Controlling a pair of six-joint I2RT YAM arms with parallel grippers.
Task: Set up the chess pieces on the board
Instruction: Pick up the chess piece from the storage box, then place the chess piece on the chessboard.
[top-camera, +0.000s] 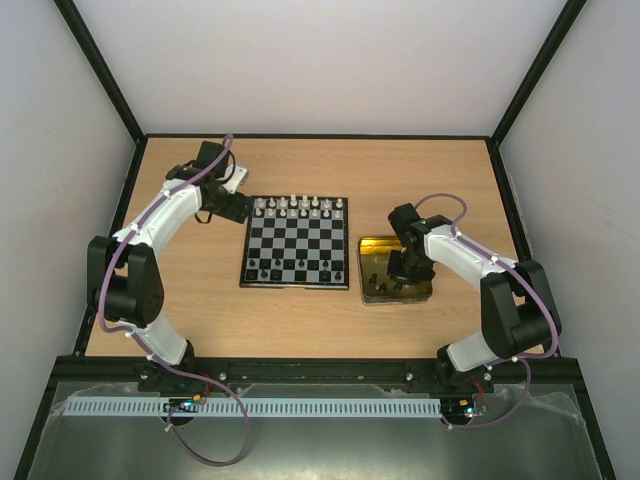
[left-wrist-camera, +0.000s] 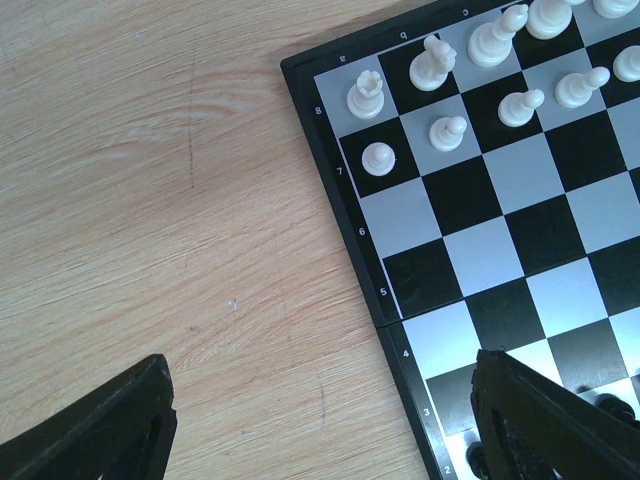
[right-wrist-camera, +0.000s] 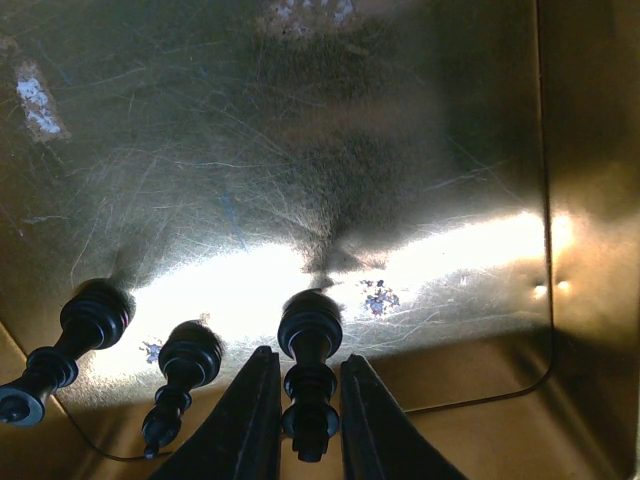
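L gripper (left-wrist-camera: 320, 400) jaws wide apart by board (left-wrist-camera: 520, 230) edge, rim marked 8-2, a-c, white pieces (left-wrist-camera: 366, 95) on rows 8-7, R gripper (right-wrist-camera: 308, 362) straddling black piece (right-wrist-camera: 310, 328) in tin (right-wrist-camera: 300, 150)

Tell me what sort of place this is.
Probably a robotics lab test cell: a wooden table boxed in by white walls, two arms bolted at its near edge, and a chessboard staged between them.

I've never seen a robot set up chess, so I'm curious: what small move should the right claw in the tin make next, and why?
Probably finish squeezing onto the black piece, so it can then be lifted. The right claw straddles that piece inside the tin, a finger close on each side, though whether it grips firmly yet is unclear.
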